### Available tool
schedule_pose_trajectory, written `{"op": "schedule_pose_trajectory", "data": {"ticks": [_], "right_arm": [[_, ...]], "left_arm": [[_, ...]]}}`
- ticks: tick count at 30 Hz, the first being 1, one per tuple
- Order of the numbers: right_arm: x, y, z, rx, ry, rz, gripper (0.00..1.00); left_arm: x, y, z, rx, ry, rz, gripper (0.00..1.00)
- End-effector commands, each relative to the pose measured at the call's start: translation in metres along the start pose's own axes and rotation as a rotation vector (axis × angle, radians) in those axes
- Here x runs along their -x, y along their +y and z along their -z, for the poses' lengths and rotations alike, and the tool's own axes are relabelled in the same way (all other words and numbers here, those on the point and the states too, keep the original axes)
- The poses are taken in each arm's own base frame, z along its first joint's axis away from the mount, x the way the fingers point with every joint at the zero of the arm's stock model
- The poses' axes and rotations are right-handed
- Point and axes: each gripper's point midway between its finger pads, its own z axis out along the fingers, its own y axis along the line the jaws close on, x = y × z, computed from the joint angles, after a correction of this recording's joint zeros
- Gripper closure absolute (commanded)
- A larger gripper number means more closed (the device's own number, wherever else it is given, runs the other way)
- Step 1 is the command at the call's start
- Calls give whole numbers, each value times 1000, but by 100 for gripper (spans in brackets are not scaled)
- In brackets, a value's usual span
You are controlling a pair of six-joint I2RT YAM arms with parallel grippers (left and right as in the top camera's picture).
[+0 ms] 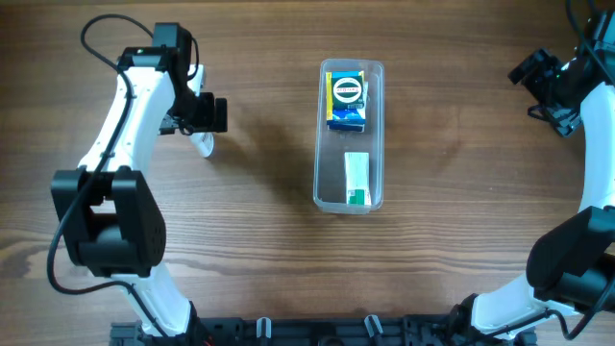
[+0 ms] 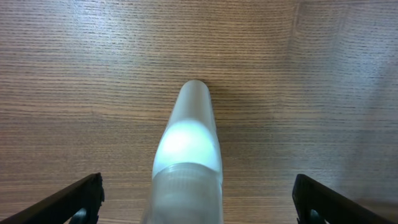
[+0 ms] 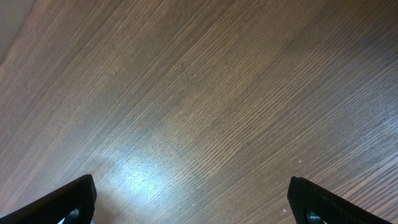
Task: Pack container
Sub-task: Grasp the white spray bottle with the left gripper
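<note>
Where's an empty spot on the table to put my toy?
Bare wood lies between the bottle and the container, and more between the container and the right hand. Crowded: inside the container, with the blue box and white box, and under the left hand, where the bottle lies.

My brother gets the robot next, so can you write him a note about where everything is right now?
Left gripper: open, low over the table, fingers on either side of the small white bottle but not gripping it.
Right gripper: open and holding nothing, over bare wood at the far right.
Container: in the middle of the table.
Done: a blue and yellow box and a white and green box lie inside the container.
Left: the bottle is on the table, outside the container. It probably gets gripped and packed next.
</note>
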Motion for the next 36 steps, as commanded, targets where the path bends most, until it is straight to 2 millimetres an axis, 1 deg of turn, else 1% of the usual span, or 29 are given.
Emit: {"op": "schedule_pose_trajectory", "data": {"ticks": [1,5,16,22,27,31,34,35,36], "right_arm": [[-1,-1,-5,-11,8,-9,1],[-1,-1,-5,-11,8,-9,0],[-1,-1,-5,-10,8,-9,0],[-1,-1,-5,-11,8,-9,0],[-1,-1,-6,-11,8,-8,0],[-1,-1,-5,-11,8,-9,0],[-1,-1,-6,-11,8,-9,0],[-1,-1,-5,-11,8,-9,0],[-1,-1,-5,-11,8,-9,0]], "left_arm": [[2,4,-5,10,6,-12,5],[2,4,-5,9,7,-11,12],[2,3,-5,6,7,-12,13],[4,3,-5,6,-1,-11,20],[4,3,-6,6,0,-12,22],[4,3,-6,6,1,-12,28],[4,3,-6,6,1,-12,34],[4,3,-6,6,1,-12,38],[4,3,-6,6,1,-11,39]]}}
